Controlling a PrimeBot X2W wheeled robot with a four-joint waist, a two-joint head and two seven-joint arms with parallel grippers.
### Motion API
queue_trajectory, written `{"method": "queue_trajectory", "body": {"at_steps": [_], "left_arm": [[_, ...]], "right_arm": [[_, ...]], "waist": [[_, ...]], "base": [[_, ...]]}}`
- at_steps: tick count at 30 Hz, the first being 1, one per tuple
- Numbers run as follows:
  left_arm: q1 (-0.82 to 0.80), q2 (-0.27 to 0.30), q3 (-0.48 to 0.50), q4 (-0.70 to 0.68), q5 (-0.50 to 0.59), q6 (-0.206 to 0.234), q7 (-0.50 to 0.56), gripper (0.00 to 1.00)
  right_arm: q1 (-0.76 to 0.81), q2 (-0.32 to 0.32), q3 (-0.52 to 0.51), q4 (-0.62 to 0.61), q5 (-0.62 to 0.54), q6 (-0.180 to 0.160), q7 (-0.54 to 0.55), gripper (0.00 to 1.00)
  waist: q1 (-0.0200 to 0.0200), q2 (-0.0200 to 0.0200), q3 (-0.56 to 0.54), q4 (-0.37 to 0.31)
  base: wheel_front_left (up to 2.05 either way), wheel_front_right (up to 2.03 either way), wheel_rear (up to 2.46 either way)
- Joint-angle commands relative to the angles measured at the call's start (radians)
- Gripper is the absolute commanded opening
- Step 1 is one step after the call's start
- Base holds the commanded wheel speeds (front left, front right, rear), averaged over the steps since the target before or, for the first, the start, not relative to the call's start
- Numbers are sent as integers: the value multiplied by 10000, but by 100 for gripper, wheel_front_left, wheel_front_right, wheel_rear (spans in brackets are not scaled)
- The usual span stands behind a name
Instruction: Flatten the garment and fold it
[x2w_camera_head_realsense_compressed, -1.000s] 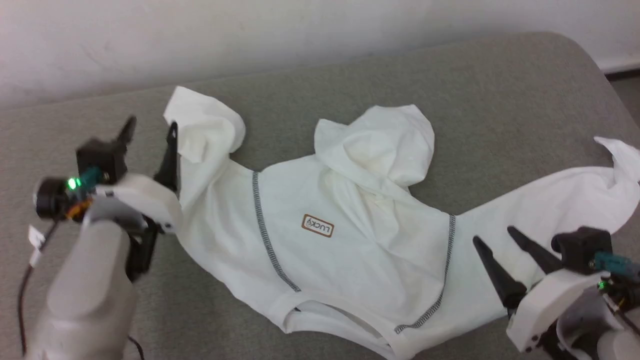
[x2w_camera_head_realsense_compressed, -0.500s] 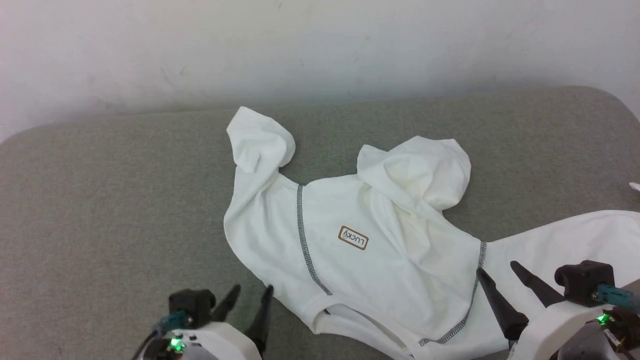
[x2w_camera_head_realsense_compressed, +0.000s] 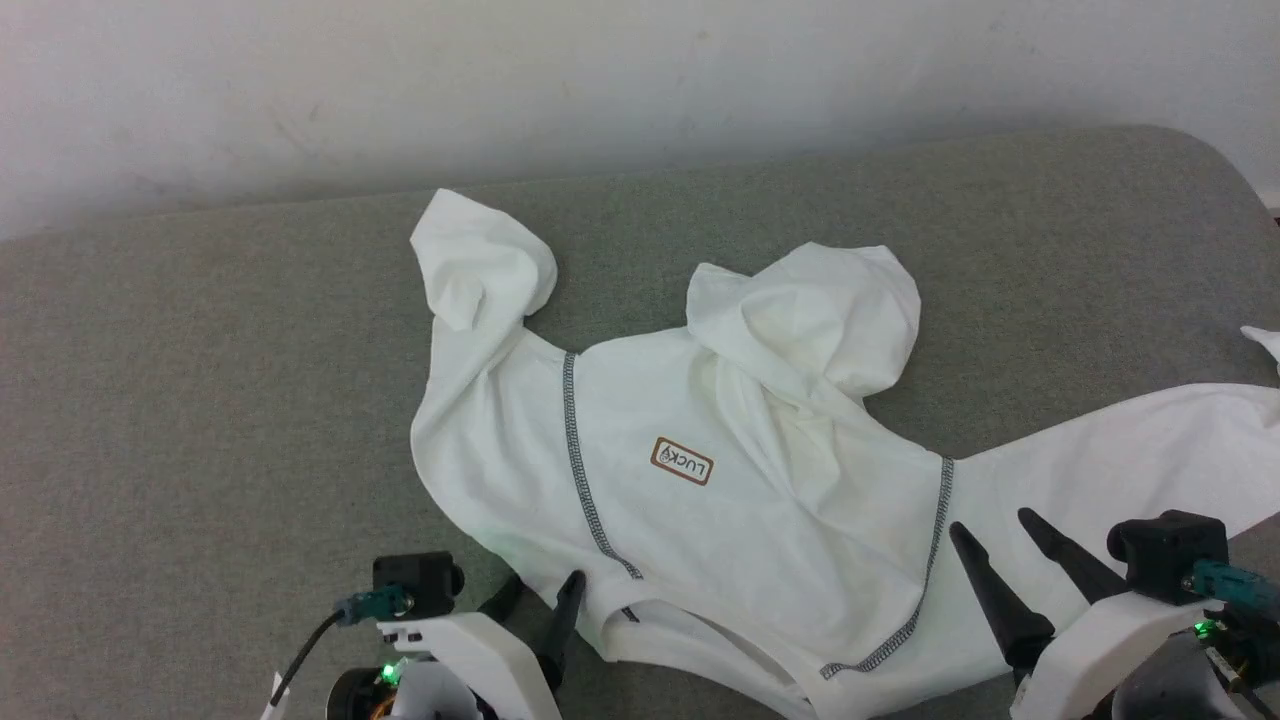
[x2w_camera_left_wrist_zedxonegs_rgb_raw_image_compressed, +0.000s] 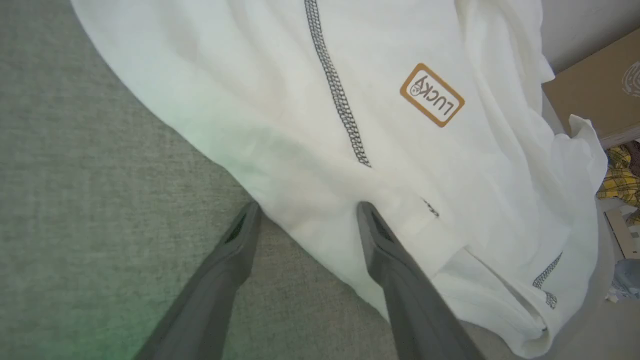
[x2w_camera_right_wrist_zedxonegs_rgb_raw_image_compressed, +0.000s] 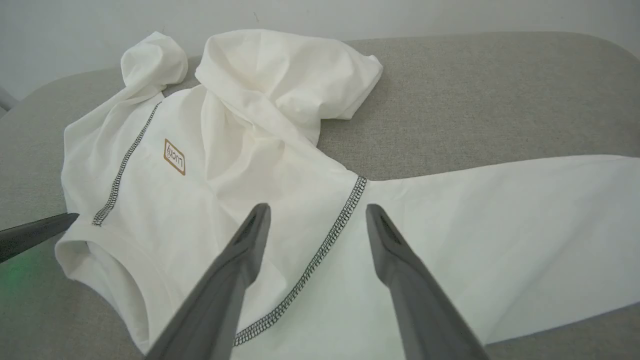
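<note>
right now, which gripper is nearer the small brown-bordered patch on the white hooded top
Left. The left gripper is at the near edge of the white hooded top, below-left of the brown-bordered patch; the right gripper is farther, past the far zigzag seam.

The garment (x2w_camera_head_realsense_compressed: 760, 500) has its right-hand sleeve (x2w_camera_head_realsense_compressed: 1130, 450) running off the head view's right side, toward the grey cushion's (x2w_camera_head_realsense_compressed: 200, 400) right edge, and its neckline is cut by the bottom of that view. The other sleeve (x2w_camera_head_realsense_compressed: 480, 270) is bunched near the cushion's far edge, its cuff not discernible. The right gripper (x2w_camera_head_realsense_compressed: 988, 519) covers a strip of fabric with its fingers. In the left wrist view a cardboard box (x2w_camera_left_wrist_zedxonegs_rgb_raw_image_compressed: 600, 90) and a yellow checked cloth (x2w_camera_left_wrist_zedxonegs_rgb_raw_image_compressed: 617, 180) are cropped.
</note>
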Motion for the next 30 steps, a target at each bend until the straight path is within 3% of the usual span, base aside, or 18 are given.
{"method": "queue_trajectory", "body": {"at_steps": [1, 5, 6, 7, 8, 13, 20, 24, 30], "left_arm": [[-157, 48, -65, 266, 83, 88, 210, 100], [-415, -19, -174, 640, -85, -79, 549, 100], [-450, -48, -219, 696, -167, -208, 616, 93], [-483, -42, -293, 736, -196, -344, 676, 39], [-516, -24, -340, 754, -199, -455, 667, 0], [-616, 64, -223, 666, 84, -458, -113, 0], [-345, 205, -203, 247, 401, -283, -768, 0], [-271, 221, -326, -101, 530, -168, -757, 0], [-235, 177, -487, -464, 562, -109, -652, 0]], "right_arm": [[-129, 18, 4, -11, -11, -9, -75, 100], [-210, 28, 59, 37, 22, -9, -173, 100], [-225, 30, 85, 52, 31, -9, -191, 100], [-231, 25, 112, 76, 45, -9, -197, 100], [-229, -2, 162, 99, 58, -9, -185, 100], [35, -536, 1157, -95, 755, -9, 307, 100], [627, -2050, 2765, -699, 1420, -9, 1521, 100], [395, -2905, 3358, -565, 500, -9, 1682, 100], [-630, -3697, 4668, 160, -1027, -9, 1243, 100]], "waist": [[0, -1, 187, -182], [0, -1, 371, -357], [0, -1, 403, -395], [0, -1, 425, -431], [0, -1, 437, -461], [0, -1, 295, -521], [0, -1, -62, -306], [0, -1, -50, 7], [0, -1, 50, 351]], "base": [[0, 0, 0], [0, 0, 0], [0, 0, 0], [0, 0, 0], [0, 0, 0], [0, 0, 0], [0, 0, 0], [0, 0, 0], [0, 0, 0]]}}
